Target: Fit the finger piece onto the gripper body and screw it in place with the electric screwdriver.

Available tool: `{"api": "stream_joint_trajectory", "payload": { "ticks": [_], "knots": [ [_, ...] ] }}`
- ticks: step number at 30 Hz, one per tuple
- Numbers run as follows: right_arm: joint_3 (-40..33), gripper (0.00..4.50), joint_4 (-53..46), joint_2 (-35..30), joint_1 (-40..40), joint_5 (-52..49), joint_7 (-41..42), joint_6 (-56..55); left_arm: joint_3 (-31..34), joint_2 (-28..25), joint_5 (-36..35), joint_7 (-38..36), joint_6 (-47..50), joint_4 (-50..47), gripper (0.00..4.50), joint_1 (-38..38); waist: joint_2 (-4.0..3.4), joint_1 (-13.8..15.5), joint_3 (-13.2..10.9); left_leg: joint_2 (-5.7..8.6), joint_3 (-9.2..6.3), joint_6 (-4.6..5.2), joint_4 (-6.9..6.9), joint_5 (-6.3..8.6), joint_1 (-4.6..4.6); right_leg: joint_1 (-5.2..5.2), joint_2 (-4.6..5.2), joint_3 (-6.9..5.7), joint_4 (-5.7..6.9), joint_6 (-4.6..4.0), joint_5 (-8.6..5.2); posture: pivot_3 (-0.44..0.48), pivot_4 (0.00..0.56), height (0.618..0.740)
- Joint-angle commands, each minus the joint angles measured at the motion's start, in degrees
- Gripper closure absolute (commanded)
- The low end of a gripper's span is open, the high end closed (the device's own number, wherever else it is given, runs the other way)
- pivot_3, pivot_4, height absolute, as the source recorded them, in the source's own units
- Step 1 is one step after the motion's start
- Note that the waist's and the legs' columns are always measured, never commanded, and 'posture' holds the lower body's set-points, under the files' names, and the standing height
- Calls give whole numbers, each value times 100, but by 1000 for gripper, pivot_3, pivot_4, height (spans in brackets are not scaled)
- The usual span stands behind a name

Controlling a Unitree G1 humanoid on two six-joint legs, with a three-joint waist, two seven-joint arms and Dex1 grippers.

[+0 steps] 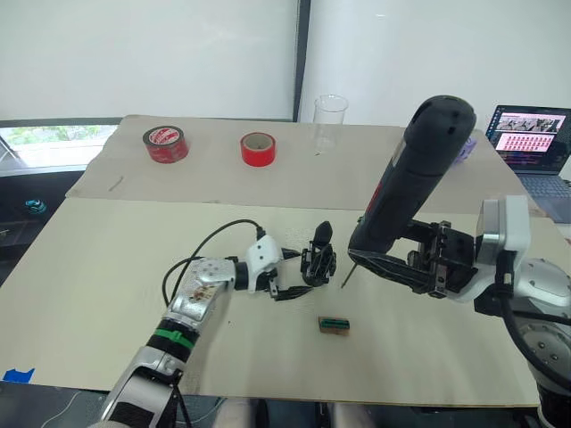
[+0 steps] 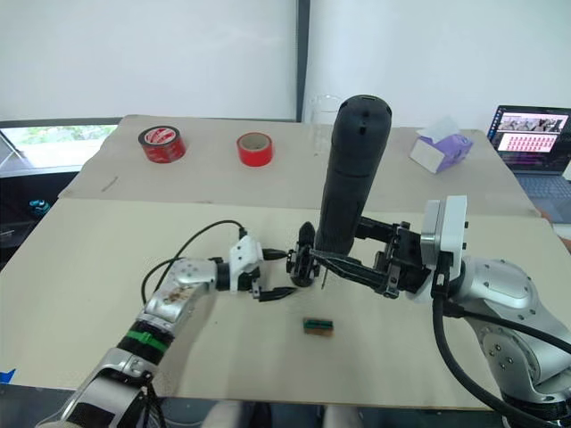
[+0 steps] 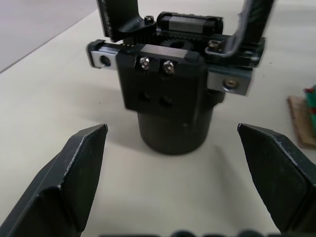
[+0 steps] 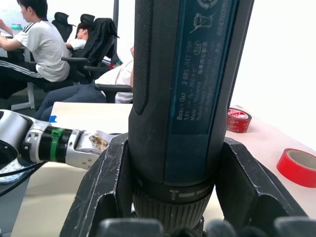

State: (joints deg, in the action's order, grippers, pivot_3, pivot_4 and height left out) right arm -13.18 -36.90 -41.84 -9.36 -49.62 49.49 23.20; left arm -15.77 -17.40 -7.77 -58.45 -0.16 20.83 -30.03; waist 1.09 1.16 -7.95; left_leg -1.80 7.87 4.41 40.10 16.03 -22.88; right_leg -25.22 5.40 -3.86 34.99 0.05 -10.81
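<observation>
Your right gripper (image 1: 419, 259) is clamping the electric screwdriver (image 1: 410, 174), left gripper (image 1: 294, 283) spread wide beside the gripper body (image 1: 318, 259), so steady that body before driving.

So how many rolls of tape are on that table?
2, both red, on the far side of the table: one roll of tape far left with printed lettering, the other roll to its right, near the clear plastic cup. None look hidden.
</observation>
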Motion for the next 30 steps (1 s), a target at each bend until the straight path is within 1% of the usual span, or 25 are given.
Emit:
{"api": "stream_joint_trajectory", "payload": {
  "ticks": [1, 4, 12, 13, 15, 17, 18, 21, 24, 27, 30],
  "knots": [
    [-308, 2567, -183, -44, 22, -35, 3, -179, -58, 226, 149, 156, -181, 175, 47, -184, 0, -2, 0, 0, -1, 0, 0, 0, -1, 0, 0, 0, 0, 0, 0, 0, 150, 740],
    [-331, 2567, -225, -32, 86, -7, -4, -194, -74, 352, 260, 250, -253, 364, 47, -236, 1, -3, 0, 0, -1, 0, 0, 0, 0, 0, 0, 0, 0, 1, 0, 0, 150, 740],
    [-408, 2567, -263, -16, 192, 63, -2, -226, -96, 436, 392, 241, -273, 647, 47, -264, 2, -30, -1, -1, -2, 0, 0, 0, 1, 1, 0, -1, 1, 3, 1, 0, 150, 740],
    [-403, 2567, -259, -13, 196, 75, -2, -232, -91, 452, 396, 239, -298, 713, 272, -294, 2, -28, -1, -1, -2, 1, 1, 0, 1, 0, 1, 0, 1, 3, 1, 0, 150, 740],
    [-401, 2567, -257, -8, 210, 95, -2, -241, -100, 451, 401, 172, -349, 834, 885, -342, 2, -16, -1, -1, -2, 1, 2, 0, 1, 1, 1, 0, 1, 4, 2, 0, 150, 740],
    [-406, 2567, -255, -7, 224, 109, 5, -245, -96, 434, 369, 47, -434, 937, 1890, -375, 2, -14, -1, -1, -3, 1, 4, 1, 0, 2, 1, 0, 1, 5, 2, 0, 150, 740],
    [-416, 2567, -252, -10, 238, 116, 15, -246, -97, 397, 319, -129, -497, 1009, 2241, -402, 2, -16, -1, -1, -3, 2, 4, 1, 1, 2, 1, 0, 1, 5, 2, 0, 150, 740],
    [-453, 2567, -242, -38, 291, 114, 58, -248, -116, 297, 231, -688, -760, 1330, 2222, -556, 2, -26, -1, -1, -3, 2, 3, 1, 0, 0, -1, -1, 1, 5, 2, 0, 150, 740],
    [-550, 2567, -315, -124, 405, -79, 116, -109, -91, 290, 262, -1113, -1281, 1941, 2222, -889, 2, -29, -1, -1, -2, 2, 3, 1, 0, -1, -2, -2, 0, 4, 2, 0, 150, 740],
    [-593, 2567, -396, -197, 508, -240, 110, -3, -65, 371, 358, -1342, -1776, 2656, 2222, -1259, 3, -30, -1, -1, -2, 4, 4, 2, -3, 0, -1, -3, -2, 4, 2, 0, 150, 740],
    [-578, 2567, -445, -239, 588, -269, 103, 23, -42, 514, 405, -1491, -2009, 3232, 2222, -1541, 3, -30, -2, 0, -2, 4, 5, 2, -3, 0, -1, -3, -2, 4, 3, 0, 150, 740]
  ]
}}
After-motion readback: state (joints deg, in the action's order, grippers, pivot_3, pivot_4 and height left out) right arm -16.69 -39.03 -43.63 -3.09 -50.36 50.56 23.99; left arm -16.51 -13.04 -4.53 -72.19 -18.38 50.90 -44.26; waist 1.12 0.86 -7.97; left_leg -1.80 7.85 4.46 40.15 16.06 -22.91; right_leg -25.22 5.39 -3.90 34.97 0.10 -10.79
